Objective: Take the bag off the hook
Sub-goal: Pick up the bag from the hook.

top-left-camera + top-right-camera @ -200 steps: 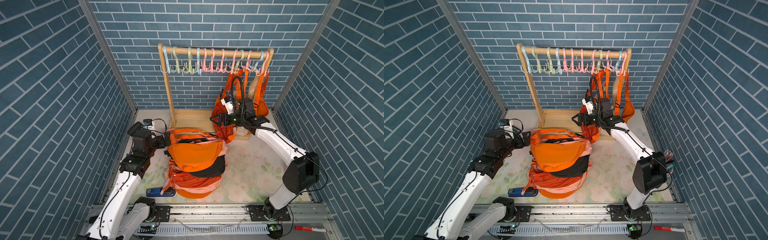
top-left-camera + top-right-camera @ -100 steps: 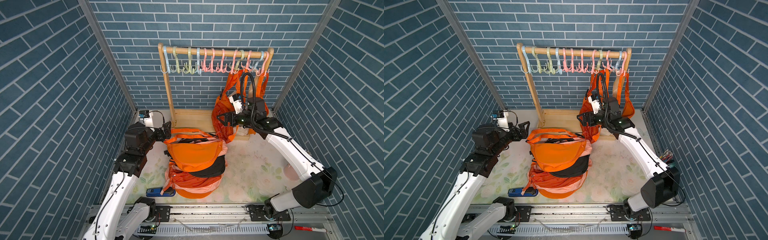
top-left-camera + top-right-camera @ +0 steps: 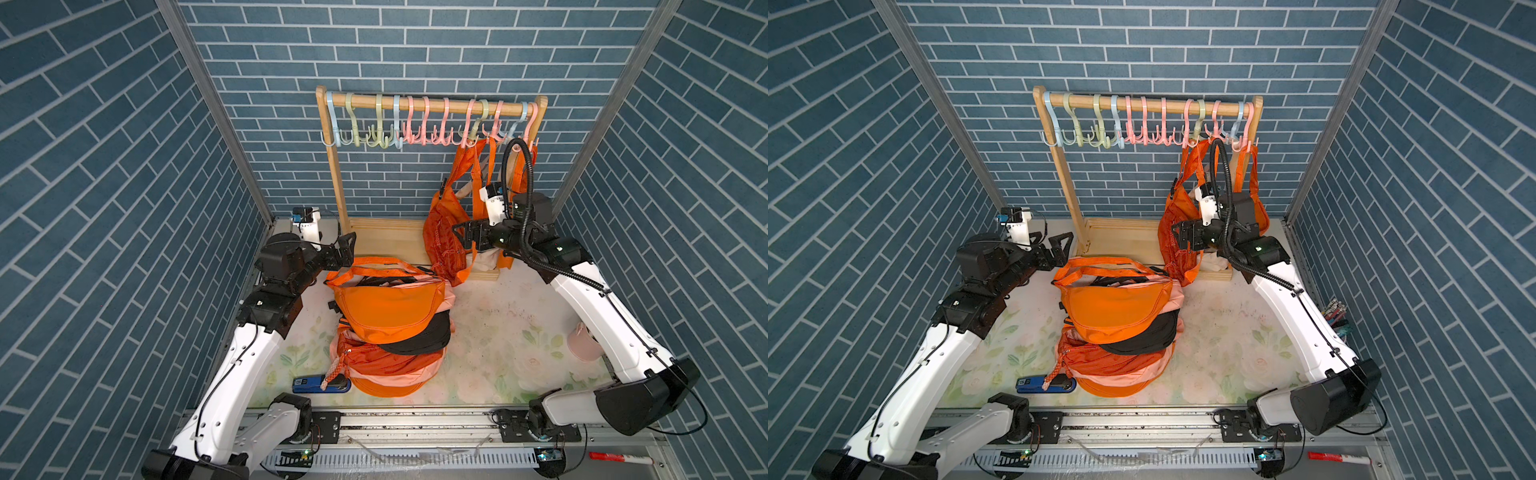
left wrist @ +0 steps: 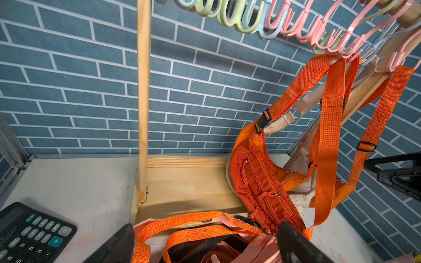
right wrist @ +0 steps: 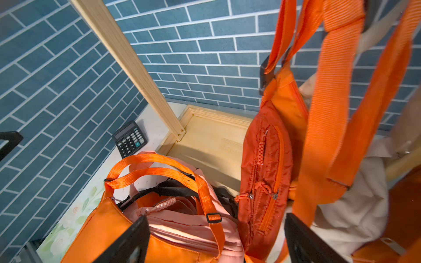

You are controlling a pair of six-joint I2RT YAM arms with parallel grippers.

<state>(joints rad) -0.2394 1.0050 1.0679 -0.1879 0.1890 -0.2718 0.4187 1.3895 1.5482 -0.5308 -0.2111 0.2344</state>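
Our right gripper stands wide open and holds nothing. In its wrist view the jaws frame the lower part of the orange bag, and we cannot tell whether either finger touches it. That bag hangs by its straps from a hook near the right end of the wooden rack, with its body low beside the rack's base. Our left gripper is also wide open and empty, just beside the top strap of the pile of bags in the middle of the table. A calculator lies in the far left corner.
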